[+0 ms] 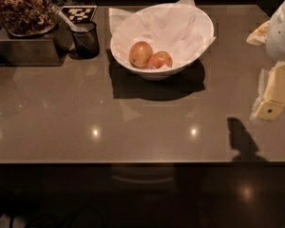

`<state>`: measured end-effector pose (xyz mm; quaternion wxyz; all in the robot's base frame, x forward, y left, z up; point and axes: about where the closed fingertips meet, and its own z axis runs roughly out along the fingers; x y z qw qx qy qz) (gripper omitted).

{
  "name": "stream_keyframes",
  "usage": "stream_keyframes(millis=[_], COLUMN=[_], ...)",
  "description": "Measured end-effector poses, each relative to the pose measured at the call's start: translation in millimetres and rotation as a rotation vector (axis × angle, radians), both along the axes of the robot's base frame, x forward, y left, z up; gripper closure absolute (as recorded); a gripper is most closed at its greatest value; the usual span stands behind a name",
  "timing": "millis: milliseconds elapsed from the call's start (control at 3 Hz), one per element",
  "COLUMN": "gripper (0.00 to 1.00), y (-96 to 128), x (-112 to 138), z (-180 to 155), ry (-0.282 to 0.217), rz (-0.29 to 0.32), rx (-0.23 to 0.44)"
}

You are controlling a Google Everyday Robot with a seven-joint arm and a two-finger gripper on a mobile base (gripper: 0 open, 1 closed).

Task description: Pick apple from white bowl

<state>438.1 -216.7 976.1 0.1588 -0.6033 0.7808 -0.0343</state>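
The apple point(160, 60), red-orange with a small yellow patch, lies in the white bowl point(203, 23) at the back middle of the counter. It rests against a paler yellow-gold apple point(140, 53) on its left. Crumpled white paper lines the bowl. My gripper point(274, 95) hangs at the right edge of the view, well right of the bowl and above the counter, with nothing seen in it. The white arm point(281, 28) rises above it.
A small dark cup point(86, 39) with a spoon stands left of the bowl. Behind it lies a checkered marker point(79, 13), and left of it a clear container of brown snacks point(20, 8) on a metal box point(23, 50). The counter's front edge point(133, 162) runs across the lower view.
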Motion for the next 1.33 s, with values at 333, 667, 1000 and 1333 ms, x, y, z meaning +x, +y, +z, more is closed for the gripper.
stream_keyframes(millis=[333, 667, 1000, 1333], gripper=[0.00, 0.00, 0.00, 0.00], y=[0, 4, 6, 14], x=[0, 8, 29, 56], z=[0, 8, 27, 52], ry=[0.000, -0.033, -0.101, -0.166], rz=[0.000, -0.003, -0.046, -0.102], rx=[0.000, 0.041, 0.177, 0.366])
